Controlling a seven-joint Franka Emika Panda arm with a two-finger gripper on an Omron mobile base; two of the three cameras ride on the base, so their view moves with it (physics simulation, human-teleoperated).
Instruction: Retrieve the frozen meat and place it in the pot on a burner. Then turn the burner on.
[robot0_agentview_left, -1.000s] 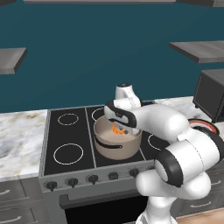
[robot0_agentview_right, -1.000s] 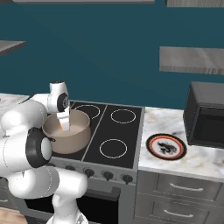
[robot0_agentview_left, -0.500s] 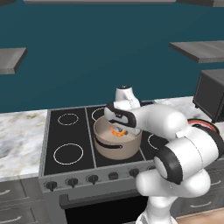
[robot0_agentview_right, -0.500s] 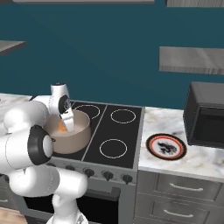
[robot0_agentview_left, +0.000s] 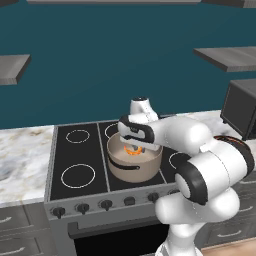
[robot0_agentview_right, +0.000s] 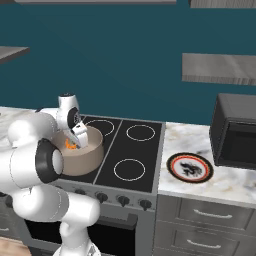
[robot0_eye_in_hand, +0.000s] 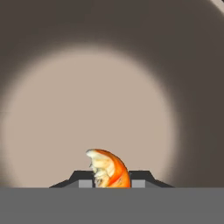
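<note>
A black stove (robot0_agentview_left: 80, 165) with several ringed burners is set into a marble counter (robot0_agentview_right: 200, 185), against a dark teal wall (robot0_agentview_left: 100, 60). A row of knobs (robot0_agentview_left: 82, 207) is mounted along the front edge of the stove. A black microwave (robot0_agentview_right: 235, 137) is placed on the counter at the far right in the right base view, and grey shelves (robot0_agentview_right: 220, 67) are fixed to the wall above.

A white robot arm (robot0_agentview_left: 200, 160) is extended from the base over the stove. A large beige pot (robot0_agentview_left: 134, 162) with straight sides and a dark band is seated on the front burner nearest the arm. In the right base view the pot (robot0_agentview_right: 82, 155) is partly covered by the arm.

A round white plate (robot0_agentview_right: 189, 167) with a red rim and dark marks is laid on the counter between the stove and the microwave, well apart from the pot.

The gripper (robot0_agentview_left: 134, 145) is positioned over the mouth of the pot, pointing down into it. The fingers (robot0_eye_in_hand: 140, 178) are clamped on the frozen meat (robot0_eye_in_hand: 107, 169), a small orange chunk with a paler patch. In the hand view the meat is seen held between the two dark tips, with the pale round floor of the pot beyond it. Whether the meat touches that floor cannot be told. In the left base view the meat (robot0_agentview_left: 133, 150) is visible as an orange spot inside the rim.
</note>
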